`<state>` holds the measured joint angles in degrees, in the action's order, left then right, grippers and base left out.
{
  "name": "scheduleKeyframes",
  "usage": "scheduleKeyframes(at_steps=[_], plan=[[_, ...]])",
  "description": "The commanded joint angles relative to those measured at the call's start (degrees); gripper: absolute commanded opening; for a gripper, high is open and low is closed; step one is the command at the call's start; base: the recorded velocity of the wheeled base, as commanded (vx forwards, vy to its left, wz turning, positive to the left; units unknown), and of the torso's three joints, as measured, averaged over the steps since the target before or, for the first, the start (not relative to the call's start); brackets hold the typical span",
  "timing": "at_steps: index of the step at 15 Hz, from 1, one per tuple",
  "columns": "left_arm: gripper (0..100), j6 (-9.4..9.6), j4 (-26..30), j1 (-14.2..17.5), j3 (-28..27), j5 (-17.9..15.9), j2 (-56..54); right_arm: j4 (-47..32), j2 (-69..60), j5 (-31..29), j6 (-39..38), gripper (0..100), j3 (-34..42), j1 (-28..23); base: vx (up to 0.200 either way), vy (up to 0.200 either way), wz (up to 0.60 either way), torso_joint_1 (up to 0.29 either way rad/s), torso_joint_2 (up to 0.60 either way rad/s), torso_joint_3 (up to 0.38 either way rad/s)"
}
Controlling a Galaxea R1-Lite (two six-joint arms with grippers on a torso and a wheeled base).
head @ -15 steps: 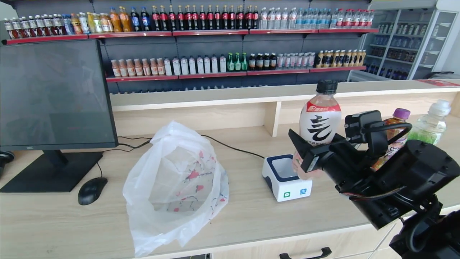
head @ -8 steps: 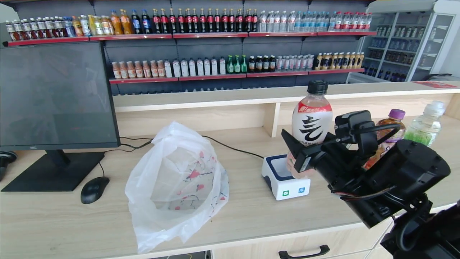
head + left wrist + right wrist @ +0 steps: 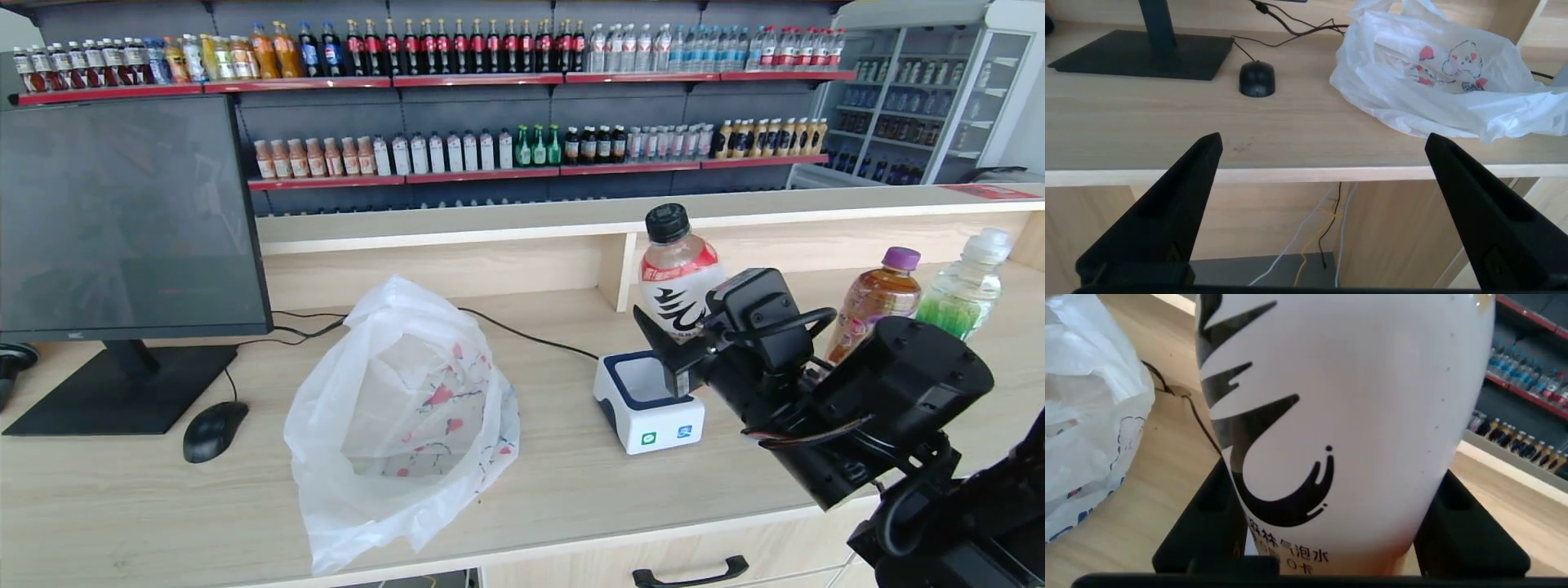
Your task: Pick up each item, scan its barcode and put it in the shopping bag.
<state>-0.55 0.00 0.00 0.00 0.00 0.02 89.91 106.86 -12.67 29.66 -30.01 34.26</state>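
A: Starting closest, what is the left gripper (image 3: 1323, 147) doing?
B: Its fingers are spread wide with nothing between them, in front of the near edge of the surface (image 3: 571, 490). The work is on the other side.
A: And the shopping bag (image 3: 400, 408)?
B: It's at lower centre of the head view, slumped on the surface with its mouth open. It is well apart from the scanner (image 3: 647, 402), which sits just right of centre.
A: So the right gripper (image 3: 684, 353) has the item?
B: Yes. Its fingers are clamped on the lower body of the white-labelled bottle (image 3: 676, 282). The bottle is close to upright, cap up, above and slightly behind the scanner's window.
A: That reads as the scanning step. How should it be done?
B: I can't see the barcode. My judgement is to turn the bottle about its long axis until the code faces the window. Keep it close without touching, then hold it steady. The grip looks low, so sudden swings could tip it.
A: What's beyond it?
B: A purple-capped bottle (image 3: 878, 298) and a green bottle (image 3: 963, 286) stand at the right edge, farther back.
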Motion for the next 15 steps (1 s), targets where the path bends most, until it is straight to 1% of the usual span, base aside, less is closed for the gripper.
scheduleKeyframes(at_steps=[1, 2, 3, 4, 5, 6, 8, 9, 13, 15], plan=[[100, 0.02, 0.0, 0.0, 0.0, 0.0, 0.0, 0.1, 0.5, 0.2, 3.7, 0, 0.7, -0.1, 0.000, 0.000, 0.00, 0.000, 0.00, 0.000], [100, 0.02, 0.0, 0.0, 0.0, 0.0, 0.0, 0.1, 0.5, 0.6, 7.2, 0, 0.3, -0.5, 0.000, 0.000, 0.00, 0.000, 0.00, 0.000], [100, 0.02, 0.0, 0.0, 0.0, 0.0, 0.0, 0.1, 0.5, 2.1, 12.5, 0, -0.3, -2.1, 0.000, 0.000, 0.00, 0.000, 0.00, 0.000], [100, 0.02, 0.0, 0.0, 0.0, 0.0, 0.0, 0.1, 0.2, 4.7, 18.3, 0, -0.6, -4.4, 0.000, 0.000, 0.00, 0.000, 0.00, 0.000], [100, 0.02, 0.0, 0.0, 0.0, 0.0, 0.0, 0.1, 0.7, 9.2, 22.8, 0, -1.2, -6.7, 0.000, 0.000, 0.00, 0.000, 0.00, 0.000], [100, 0.02, 0.0, 0.0, 0.0, 0.0, 0.0, 0.1, 1.2, 11.2, 23.9, 0, -1.5, -7.8, 0.000, 0.000, 0.00, 0.000, 0.00, 0.000], [100, 0.02, 0.0, 0.0, 0.0, 0.0, 0.0, 0.1, 6.0, 19.7, 26.0, 0, -4.5, -9.8, 0.000, 0.000, 0.00, 0.000, 0.00, 0.000], [100, 0.02, 0.0, 0.0, 0.0, 0.0, 0.0, 0.1, 7.1, 21.9, 26.6, 0, -5.5, -9.8, 0.000, 0.000, 0.00, 0.000, 0.00, 0.000], [100, 0.02, 0.0, 0.0, 0.0, 0.0, 0.0, 0.1, 8.2, 28.8, 32.2, 0, -4.4, -10.8, 0.000, 0.000, 0.00, 0.000, 0.00, 0.000], [100, 0.02, 0.0, 0.0, 0.0, 0.0, 0.0, 0.1, 8.3, 30.5, 34.1, 0, -2.8, -10.8, 0.000, 0.000, 0.00, 0.000, 0.00, 0.000]])
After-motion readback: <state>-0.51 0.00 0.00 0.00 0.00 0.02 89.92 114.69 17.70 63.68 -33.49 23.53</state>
